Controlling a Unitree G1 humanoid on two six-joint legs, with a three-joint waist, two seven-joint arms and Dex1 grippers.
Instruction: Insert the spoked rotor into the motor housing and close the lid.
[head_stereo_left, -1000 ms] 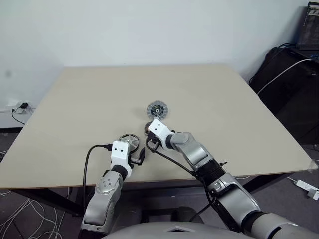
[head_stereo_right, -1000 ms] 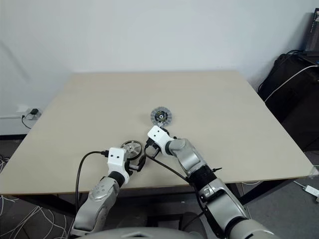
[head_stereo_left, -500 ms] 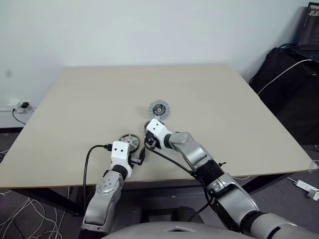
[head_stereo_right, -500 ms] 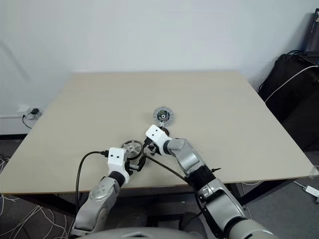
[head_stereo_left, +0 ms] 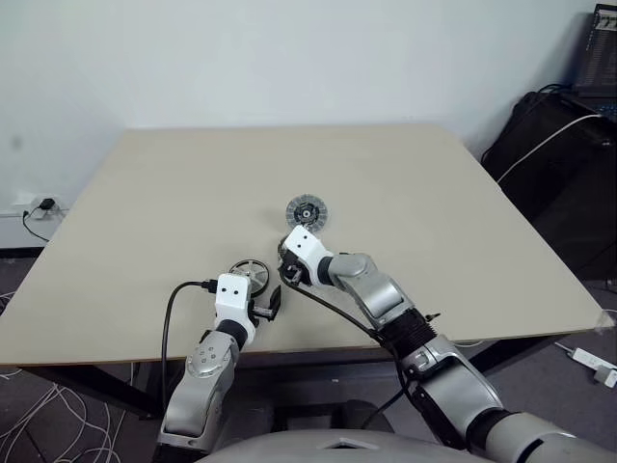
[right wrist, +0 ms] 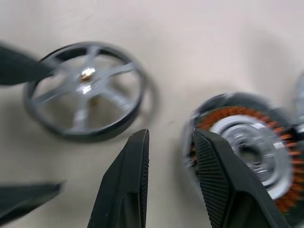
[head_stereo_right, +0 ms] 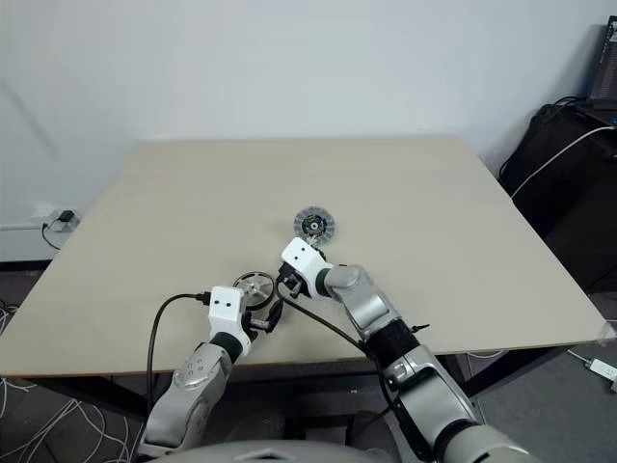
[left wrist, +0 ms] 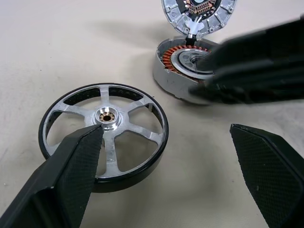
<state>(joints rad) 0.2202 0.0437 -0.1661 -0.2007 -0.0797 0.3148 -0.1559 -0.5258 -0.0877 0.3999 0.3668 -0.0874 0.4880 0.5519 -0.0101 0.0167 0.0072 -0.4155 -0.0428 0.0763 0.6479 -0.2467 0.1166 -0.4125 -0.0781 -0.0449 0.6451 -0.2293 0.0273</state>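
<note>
The spoked rotor (left wrist: 103,136) lies flat on the table (head_stereo_left: 145,212), hub up, just before my left gripper (left wrist: 175,175), whose fingers spread wide and hold nothing. My left wrist view reveals copper windings in the motor housing (left wrist: 183,66), lid (left wrist: 198,14) beyond. My right gripper (right wrist: 171,156), partly parted, seemingly empty, hovers between rotor and housing.

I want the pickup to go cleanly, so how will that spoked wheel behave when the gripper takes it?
The spoked rotor looks like rigid metal, so probably stiff. Lying flat on the table, it likely won't roll, though it might if stood on edge. Its smooth rim may slip; the open gaps offer purchase.
</note>
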